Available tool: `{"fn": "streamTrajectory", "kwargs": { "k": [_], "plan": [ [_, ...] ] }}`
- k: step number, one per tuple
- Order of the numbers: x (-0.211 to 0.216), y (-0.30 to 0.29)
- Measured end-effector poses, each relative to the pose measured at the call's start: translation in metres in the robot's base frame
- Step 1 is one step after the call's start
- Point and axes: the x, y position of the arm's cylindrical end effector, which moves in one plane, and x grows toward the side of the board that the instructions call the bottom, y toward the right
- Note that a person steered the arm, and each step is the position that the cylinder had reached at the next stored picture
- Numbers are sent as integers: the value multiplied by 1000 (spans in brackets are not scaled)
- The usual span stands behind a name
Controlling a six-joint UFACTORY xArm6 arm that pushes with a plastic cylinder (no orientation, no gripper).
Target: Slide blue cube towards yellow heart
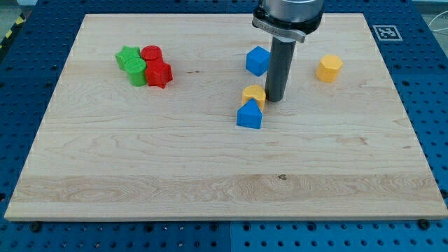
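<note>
1. The straight dark rod (278, 66) hangs upright from a round grey and black mount (287, 15) at the view's top.
2. My tip (272, 99) rests on the board, right of centre.

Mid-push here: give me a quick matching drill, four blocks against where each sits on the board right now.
Things:
1. blue block beside rod
2. yellow hexagon block
3. green blocks
4. lower blue block

Places:
A. far on the view's left, against the red blocks
B. alone at the view's right
C. touching the yellow block by my tip, below it
D. just left of the rod, toward the view's top

Pairs: 1-D, 2-B, 3-A, 4-C
</note>
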Motion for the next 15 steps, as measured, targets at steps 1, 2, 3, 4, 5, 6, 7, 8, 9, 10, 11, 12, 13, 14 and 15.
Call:
{"fn": "streamTrajectory", "kwargs": {
  "k": [1, 2, 3, 4, 5, 6, 7, 8, 9, 10, 11, 12, 13, 14, 15],
  "plan": [
    [-10, 0],
    [-8, 7],
    [-14, 21],
    [-31, 35],
    [-66, 37],
    [-101, 36],
    [-135, 33],
    [-151, 25],
    [-152, 14],
    [-141, 2],
    [-121, -3],
    [-100, -5],
    [-79, -7],
    [-58, -10],
    [-40, -13]
  ]
}}
